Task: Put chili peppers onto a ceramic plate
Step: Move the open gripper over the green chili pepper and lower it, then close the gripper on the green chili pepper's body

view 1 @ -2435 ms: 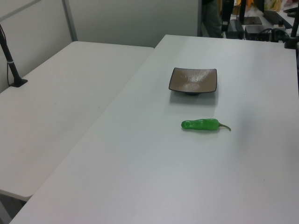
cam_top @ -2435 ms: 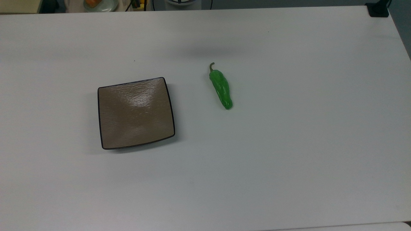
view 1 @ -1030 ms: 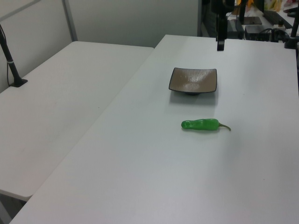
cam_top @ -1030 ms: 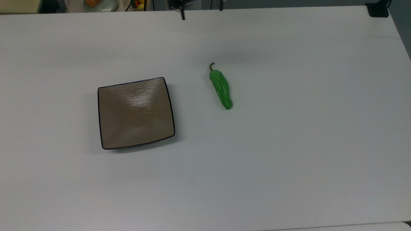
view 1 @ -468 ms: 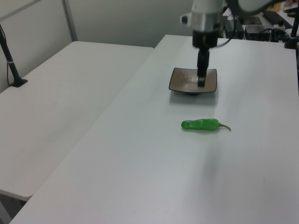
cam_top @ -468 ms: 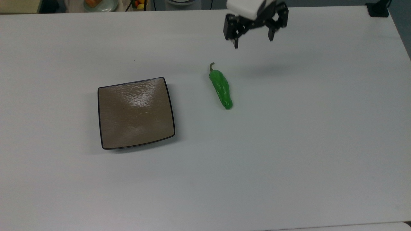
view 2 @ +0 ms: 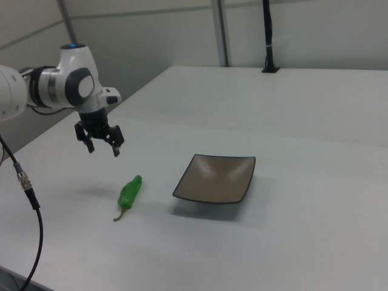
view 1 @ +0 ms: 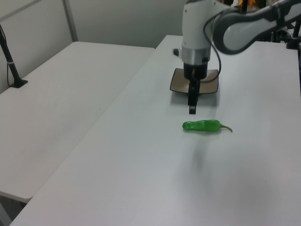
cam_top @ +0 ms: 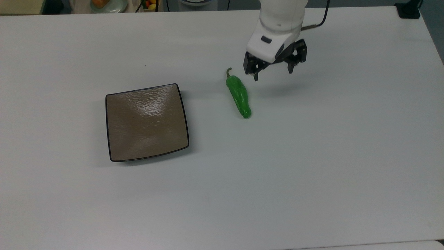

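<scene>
So the gripper (cam_top: 272, 74) is hanging over the desk (cam_top: 312, 156) with its fingers spread wide and nothing between them. It has dropped in fast from the far edge: a second ago only its fingertips poked in there, half a second ago it was up high near that edge, and now it is lower but still well up, just off the stem end of the chili pepper (cam_top: 238, 97). The pepper itself hasn't budged (same spot near the middle of the desk, stem toward the far edge in the top view), and the ceramic plate (cam_top: 114, 152) still sits bare, well apart from it toward the top view's left. I'd say this is the approach to the grasp and nothing of the placing is done yet; it probably needs to slide over the pepper's body before closing. The top view makes it look like the gripper is almost touching the pepper, but the right view shows the gripper (view 2: 102, 143) clearly up in the air above and behind the pepper (view 2: 130, 192). In the left view the arm stands in front of the plate (view 1: 176, 84) and covers part of it.
</scene>
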Available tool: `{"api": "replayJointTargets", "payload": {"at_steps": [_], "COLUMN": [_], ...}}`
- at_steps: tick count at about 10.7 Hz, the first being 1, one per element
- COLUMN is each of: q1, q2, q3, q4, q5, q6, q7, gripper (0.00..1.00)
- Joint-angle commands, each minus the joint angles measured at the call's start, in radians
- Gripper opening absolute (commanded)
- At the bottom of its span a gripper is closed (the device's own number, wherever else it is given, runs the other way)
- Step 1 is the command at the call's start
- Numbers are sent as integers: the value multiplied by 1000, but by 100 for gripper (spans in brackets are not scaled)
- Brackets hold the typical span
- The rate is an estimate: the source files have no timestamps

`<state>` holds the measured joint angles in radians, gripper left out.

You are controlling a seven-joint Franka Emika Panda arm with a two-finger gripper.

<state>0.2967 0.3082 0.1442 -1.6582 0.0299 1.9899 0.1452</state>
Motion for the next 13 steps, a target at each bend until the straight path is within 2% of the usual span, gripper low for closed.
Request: {"api": "replayJointTargets", "payload": {"at_steps": [1, 6, 10, 11, 13], "q1": [-5, -34, -47, -47, -47], "q2": [3, 41, 64, 72, 81], "q3": [-6, -12, -15, -14, -14], "q4": [-75, -158, -186, -190, -196], "q5": [-63, -148, -173, -177, -180], "q6": [55, 148, 155, 155, 179], "q7": [-2, -15, -38, -38, -38], "gripper": [100, 100, 99, 94, 78]}}
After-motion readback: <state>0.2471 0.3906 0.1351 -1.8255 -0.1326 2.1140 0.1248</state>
